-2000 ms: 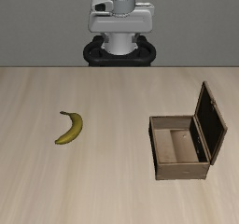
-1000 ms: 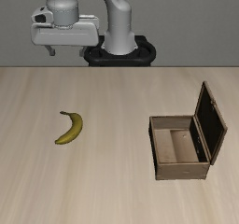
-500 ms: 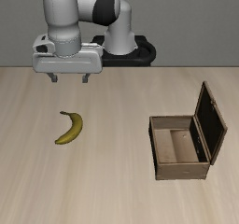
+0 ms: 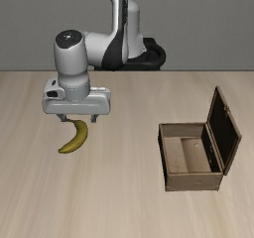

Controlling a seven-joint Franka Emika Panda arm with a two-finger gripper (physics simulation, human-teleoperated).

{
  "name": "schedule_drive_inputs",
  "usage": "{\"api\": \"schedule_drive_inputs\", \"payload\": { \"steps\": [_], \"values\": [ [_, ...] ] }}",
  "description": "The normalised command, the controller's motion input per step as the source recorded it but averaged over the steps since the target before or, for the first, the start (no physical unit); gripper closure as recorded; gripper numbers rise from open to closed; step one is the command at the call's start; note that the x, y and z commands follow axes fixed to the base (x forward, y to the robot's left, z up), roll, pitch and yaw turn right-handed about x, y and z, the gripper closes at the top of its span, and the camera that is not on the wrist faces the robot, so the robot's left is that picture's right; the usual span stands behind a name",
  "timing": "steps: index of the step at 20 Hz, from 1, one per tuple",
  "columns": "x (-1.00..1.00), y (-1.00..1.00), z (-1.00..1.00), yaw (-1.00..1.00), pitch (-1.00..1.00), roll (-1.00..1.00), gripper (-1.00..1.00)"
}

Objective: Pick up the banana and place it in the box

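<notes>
Dropped from up high to just over banana (image 4: 73,137) — fingers (image 4: 64,117) spread, gripping nothing yet. Banana flat on tabletop (image 4: 129,197), well apart from open wooden box (image 4: 192,182) — grasp likely next.

The white-and-grey jointed arm (image 4: 117,29) arches from the top centre of the frame down toward the left, its rounded wrist (image 4: 71,61) upright above the pale grey two-finger gripper (image 4: 79,120), which points straight down left of centre with its short dark fingers (image 4: 65,118) spread wide apart.
</notes>
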Motion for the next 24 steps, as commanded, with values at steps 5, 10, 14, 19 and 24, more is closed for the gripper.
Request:
{"api": "schedule_drive_inputs", "payload": {
  "steps": [5,10,14,19,24],
  "values": [
    [0.00,0.00,-1.00,0.00,0.00,0.00,-1.00],
    [0.00,0.00,-0.60,0.00,0.00,0.00,1.00],
    [0.00,0.00,0.00,0.00,0.00,0.00,1.00],
    [0.00,0.00,0.40,0.00,0.00,0.00,1.00],
    [0.00,0.00,1.00,0.00,0.00,0.00,1.00]
  ]
}}
